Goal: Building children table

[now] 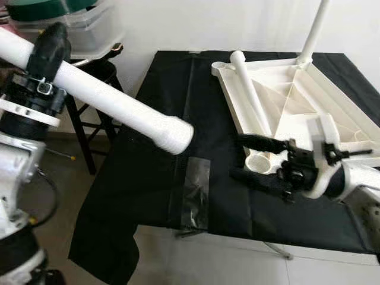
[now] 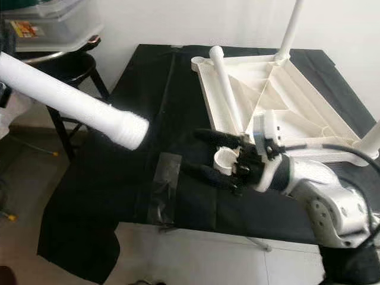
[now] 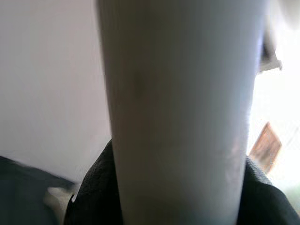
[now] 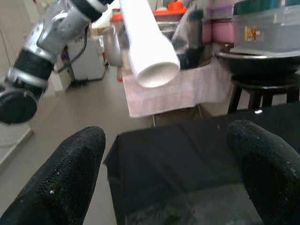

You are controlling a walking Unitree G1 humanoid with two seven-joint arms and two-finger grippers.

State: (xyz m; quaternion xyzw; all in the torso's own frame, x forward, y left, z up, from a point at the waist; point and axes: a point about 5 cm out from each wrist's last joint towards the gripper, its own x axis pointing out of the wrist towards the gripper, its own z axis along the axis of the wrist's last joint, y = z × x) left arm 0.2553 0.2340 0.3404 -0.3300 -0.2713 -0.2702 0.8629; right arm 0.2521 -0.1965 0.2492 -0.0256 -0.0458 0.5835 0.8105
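The white tabletop [image 1: 297, 101] lies upside down on the black cloth [image 1: 154, 172], and it serves as the landmark here. At its far corner 1 leg [image 1: 313, 29] already stands upright in a socket; in the right eye view a 2nd upright leg [image 2: 371, 139] seems to rise at its right edge. Another leg [image 1: 249, 95] lies loose across its ribbed underside. The near corner socket [image 2: 225, 159] is empty, so at least 2 legs look left to fit.

The left gripper [image 1: 44, 53], well left of the tabletop, is closed around a leg tube [image 1: 119, 104], its ridged open end aimed toward the tabletop above the cloth. The right gripper [image 2: 205, 155] hovers just beside the near socket with fingers spread wide, holding nothing.

The upright legs' tops are cut off, the tabletop's right corner is hidden behind the right arm, and the left wrist view is too blurred to show finger contact
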